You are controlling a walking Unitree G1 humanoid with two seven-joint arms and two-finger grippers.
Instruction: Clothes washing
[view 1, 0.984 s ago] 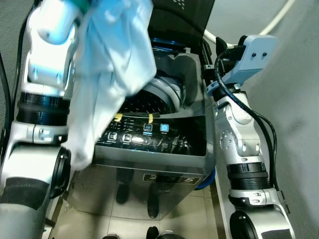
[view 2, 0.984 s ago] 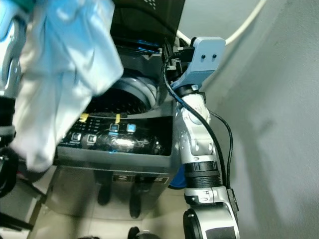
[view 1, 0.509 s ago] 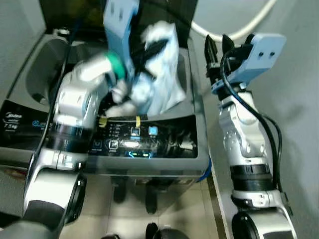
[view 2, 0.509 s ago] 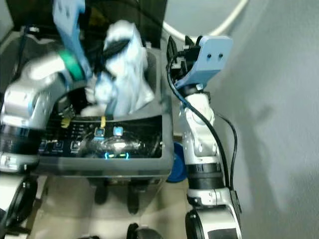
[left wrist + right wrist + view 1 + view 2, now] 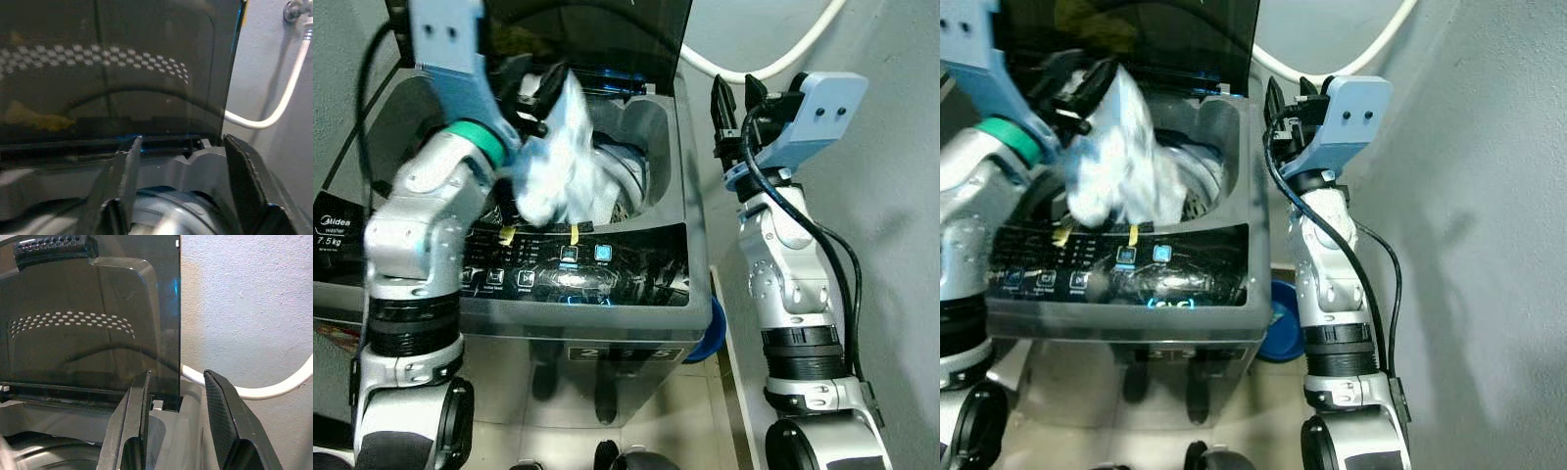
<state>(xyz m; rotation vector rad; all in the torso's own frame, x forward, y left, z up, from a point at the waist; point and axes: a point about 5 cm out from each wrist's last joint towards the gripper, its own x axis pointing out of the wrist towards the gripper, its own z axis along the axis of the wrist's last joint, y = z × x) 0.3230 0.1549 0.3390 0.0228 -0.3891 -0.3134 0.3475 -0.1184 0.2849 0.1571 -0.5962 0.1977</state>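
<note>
Washer [image 5: 607,294]: grey top-loader, taking up most of the space in front of the robot. A grey wall stands on its right.
Lid [image 5: 597,39]: dark, see-through, raised upright at the back of the washer. A dotted pattern shows on it in both wrist views.
Drum [image 5: 631,186]: open at the top, with a pale ring round its mouth.
Panel [image 5: 578,274]: glossy black strip along the washer's front edge. Small lit blue buttons; two yellow tabs at its rear edge.
Left arm: silver, with a green band at the wrist, bent up over the washer's left half.
Right arm: silver, raised upright just beside the washer's right wall, with a blue block at the wrist.
Hose [image 5: 754,69]: white, curving along the wall behind the washer, from the lid's corner up toward the right.
Cloth [image 5: 558,157]: white, bunched, hanging over the drum's left rim, its lower end draping toward the panel.
Left gripper [image 5: 543,93]: above the drum's back left; black fingers open, the cloth let go. In its wrist view the fingers [image 5: 127,181] point at the lid.
Right gripper [image 5: 732,98]: held off the washer's back right corner, fingers parted a little, holding nothing, clear of the lid.
Blue disc [image 5: 710,338]: low at the washer's right front corner; what it is I cannot tell.
</note>
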